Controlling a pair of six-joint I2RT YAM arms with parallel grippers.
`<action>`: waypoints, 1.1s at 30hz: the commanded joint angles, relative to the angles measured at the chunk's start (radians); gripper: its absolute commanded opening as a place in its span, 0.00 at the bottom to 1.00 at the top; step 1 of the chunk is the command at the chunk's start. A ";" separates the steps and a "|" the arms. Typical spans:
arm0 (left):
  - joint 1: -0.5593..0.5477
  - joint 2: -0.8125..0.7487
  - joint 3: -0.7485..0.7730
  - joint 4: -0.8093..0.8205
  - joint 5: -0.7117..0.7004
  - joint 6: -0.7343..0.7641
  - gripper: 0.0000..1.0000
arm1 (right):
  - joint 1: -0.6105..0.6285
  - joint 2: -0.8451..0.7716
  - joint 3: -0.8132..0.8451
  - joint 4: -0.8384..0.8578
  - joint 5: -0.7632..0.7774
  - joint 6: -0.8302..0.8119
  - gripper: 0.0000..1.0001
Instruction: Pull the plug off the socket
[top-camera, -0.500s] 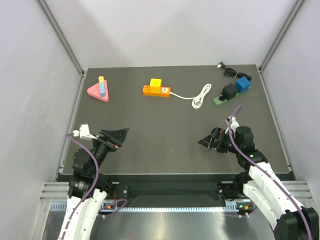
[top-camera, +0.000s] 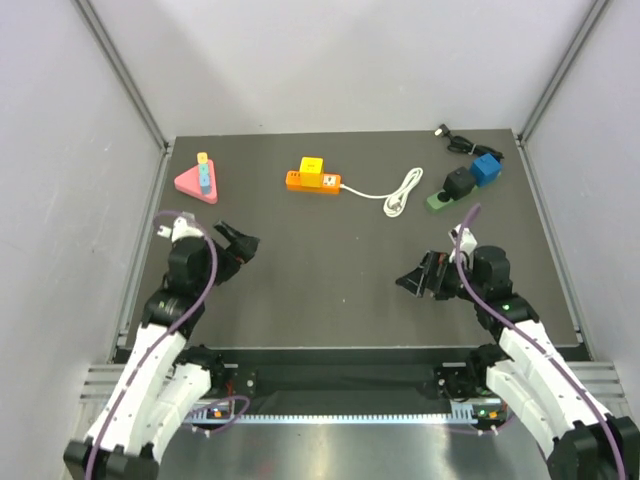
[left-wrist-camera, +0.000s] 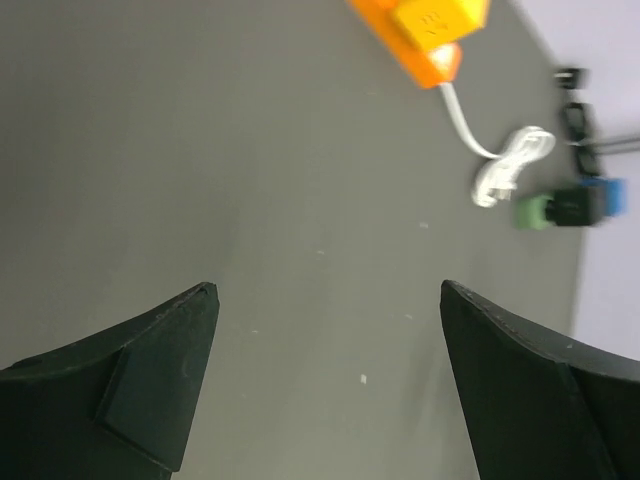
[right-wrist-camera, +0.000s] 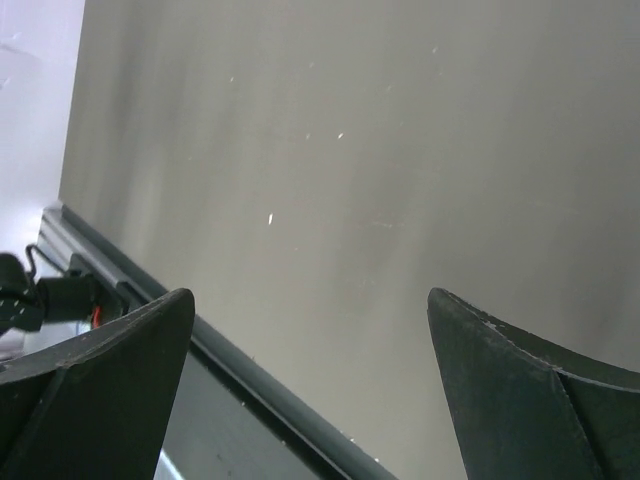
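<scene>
An orange socket strip (top-camera: 312, 181) lies at the back middle of the dark table, with a yellow plug (top-camera: 312, 164) seated on top of it. The left wrist view shows the socket strip (left-wrist-camera: 428, 58) and the plug (left-wrist-camera: 440, 15) at the top edge, far ahead. A white cable (top-camera: 398, 192) runs right from the strip into a coil. My left gripper (top-camera: 240, 243) (left-wrist-camera: 327, 290) hangs open over bare table at the near left, nothing between its fingers. My right gripper (top-camera: 412, 281) (right-wrist-camera: 308, 295) is open and empty at the near right, pointing left toward the table's front edge.
A pink triangle with small coloured blocks (top-camera: 197, 180) sits at the back left. At the back right are a blue block (top-camera: 488, 168), a green and black adapter (top-camera: 450, 190) and a black cable (top-camera: 455, 141). Grey walls enclose the table on three sides.
The left arm has come down and reached forward, carrying its open gripper a little farther onto the table. The right arm has barely moved.
</scene>
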 joint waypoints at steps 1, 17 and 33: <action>0.007 0.171 0.139 0.009 -0.091 0.038 0.96 | -0.013 0.029 0.013 0.062 -0.137 0.001 1.00; 0.243 0.854 0.568 0.198 -0.078 0.288 0.93 | -0.012 -0.129 0.065 -0.123 -0.139 -0.100 1.00; 0.682 1.208 0.465 0.852 0.461 -0.174 0.81 | -0.013 -0.045 0.146 -0.211 -0.151 -0.141 1.00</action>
